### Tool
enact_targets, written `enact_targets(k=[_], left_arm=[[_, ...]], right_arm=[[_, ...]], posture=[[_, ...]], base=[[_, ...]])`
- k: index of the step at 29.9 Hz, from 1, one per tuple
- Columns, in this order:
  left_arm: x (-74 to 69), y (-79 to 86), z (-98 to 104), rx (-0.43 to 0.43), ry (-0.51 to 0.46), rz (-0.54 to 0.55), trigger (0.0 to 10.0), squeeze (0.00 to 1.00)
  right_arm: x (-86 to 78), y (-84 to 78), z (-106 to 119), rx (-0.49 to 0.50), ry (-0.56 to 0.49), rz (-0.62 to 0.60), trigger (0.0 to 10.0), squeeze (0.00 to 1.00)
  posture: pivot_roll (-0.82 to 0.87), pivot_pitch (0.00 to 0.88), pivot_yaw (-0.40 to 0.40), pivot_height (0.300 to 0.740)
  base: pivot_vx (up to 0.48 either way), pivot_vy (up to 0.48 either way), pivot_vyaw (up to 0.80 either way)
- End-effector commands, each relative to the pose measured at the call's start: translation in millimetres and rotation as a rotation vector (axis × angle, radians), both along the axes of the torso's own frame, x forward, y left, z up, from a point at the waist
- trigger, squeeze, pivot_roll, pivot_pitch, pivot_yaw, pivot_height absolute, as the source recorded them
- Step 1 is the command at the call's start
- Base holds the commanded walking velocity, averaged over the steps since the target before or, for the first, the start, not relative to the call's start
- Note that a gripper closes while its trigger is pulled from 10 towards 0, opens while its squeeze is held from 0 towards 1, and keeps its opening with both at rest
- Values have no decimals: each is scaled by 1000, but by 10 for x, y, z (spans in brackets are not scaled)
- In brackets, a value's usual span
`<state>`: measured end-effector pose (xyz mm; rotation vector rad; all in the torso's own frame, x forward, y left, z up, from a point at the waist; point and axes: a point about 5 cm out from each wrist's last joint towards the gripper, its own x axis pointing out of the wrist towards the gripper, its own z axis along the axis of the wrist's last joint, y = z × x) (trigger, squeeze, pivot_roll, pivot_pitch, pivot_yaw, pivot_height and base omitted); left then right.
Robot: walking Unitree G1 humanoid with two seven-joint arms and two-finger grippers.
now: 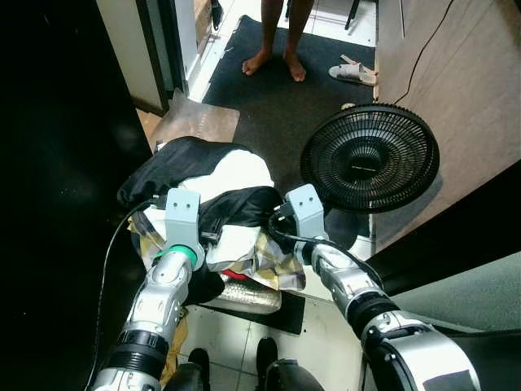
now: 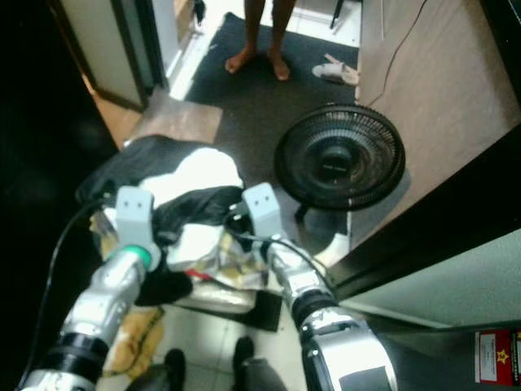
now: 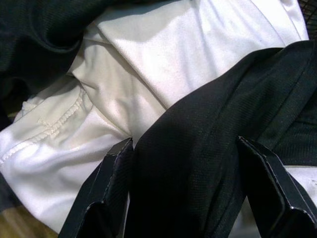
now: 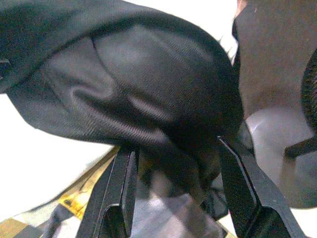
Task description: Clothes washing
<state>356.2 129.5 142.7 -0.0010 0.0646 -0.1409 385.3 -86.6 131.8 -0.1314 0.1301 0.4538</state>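
My left gripper [image 3: 181,148] and right gripper [image 4: 173,148] both reach into the laundry pile [image 1: 220,175] (beside the black fan [image 1: 370,159]), fingers spread wide around black cloth [image 3: 198,129], seemingly touching it without clamping.

person [image 1: 275,37] cut off above shins, basket under clothes [image 1: 216,199] hidden
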Motion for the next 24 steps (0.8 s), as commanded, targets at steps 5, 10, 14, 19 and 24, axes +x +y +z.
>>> enact_targets(k=[5, 10, 14, 19, 24], left_arm=[[-77, 39, -157, 17, 60, 9, 10000, 0], [-97, 65, -167, 20, 64, 19, 10000, 0], [-100, 62, -171, 19, 65, 20, 10000, 0], [-106, 51, -171, 17, 67, 19, 10000, 0], [-108, 44, -168, 17, 68, 17, 10000, 0]], right_arm=[[-64, 54, -168, -56, 85, 25, 10000, 0], [-11, 104, -50, -85, 48, 29, 8039, 0], [14, 103, 0, -87, 36, 19, 6627, 0], [68, 78, 105, -102, 14, 1, 5804, 0], [89, 40, 140, -120, 4, -10, 5725, 0]], posture=[[117, 443, -30, 740], [119, 446, -36, 740], [119, 445, -39, 740], [116, 447, -40, 740], [116, 447, -39, 740]], base=[[0, 0, 0], [0, 0, 0], [0, 0, 0], [0, 0, 0], [0, 0, 0]])
